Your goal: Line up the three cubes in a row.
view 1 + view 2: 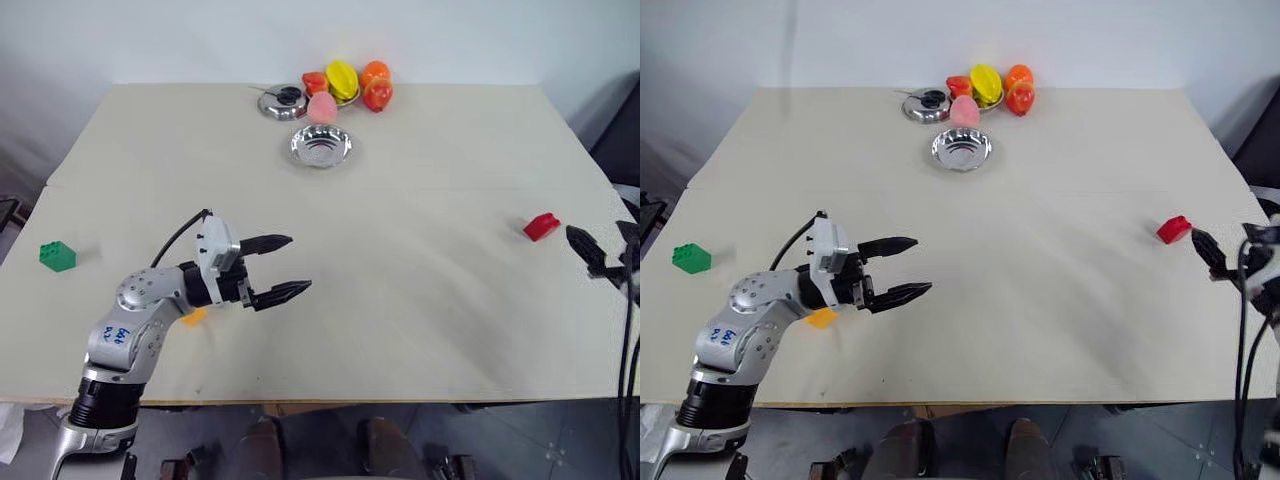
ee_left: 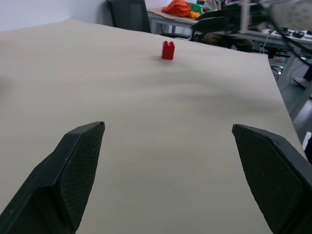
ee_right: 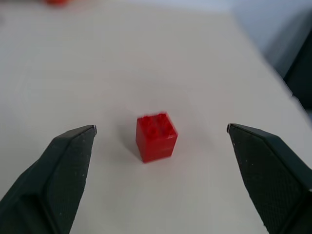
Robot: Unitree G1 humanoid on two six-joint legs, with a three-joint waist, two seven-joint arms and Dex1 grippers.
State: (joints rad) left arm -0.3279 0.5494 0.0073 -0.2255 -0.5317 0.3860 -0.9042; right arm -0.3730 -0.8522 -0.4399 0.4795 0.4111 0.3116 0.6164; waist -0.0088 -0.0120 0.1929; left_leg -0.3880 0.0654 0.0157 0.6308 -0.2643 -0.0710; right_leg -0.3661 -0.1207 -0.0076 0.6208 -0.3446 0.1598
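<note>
- The three cubes lay scattered on the table, well apart and in no row. The green brick sat near the table's left edge, the red brick near its right edge, and the orange-yellow brick at the front left, partly hidden under the left arm.
- The left gripper hung above bare tabletop, pointing across toward the right side. Its jaws were spread wide and held nothing. The red brick showed far ahead between its fingers.
- The right gripper sat at the right edge, just beside the red brick. Its jaws were wide open and empty; the brick stood ahead of the gap, untouched.
- The placing suggested the right arm was lined up to take the red brick, the nearest to it, while the left waited close to the orange-yellow one.
- The red brick stood studs up, flat on the table. It looked near cubic, so it had no clear long axis. One face was turned toward the right gripper, so its faces sat nearly square to the jaws.
- The green brick also stood studs up. The orange-yellow brick's pose could not be told; too little of it showed.
- At the far side were a steel bowl and toy fruits, well away from the bricks.
</note>
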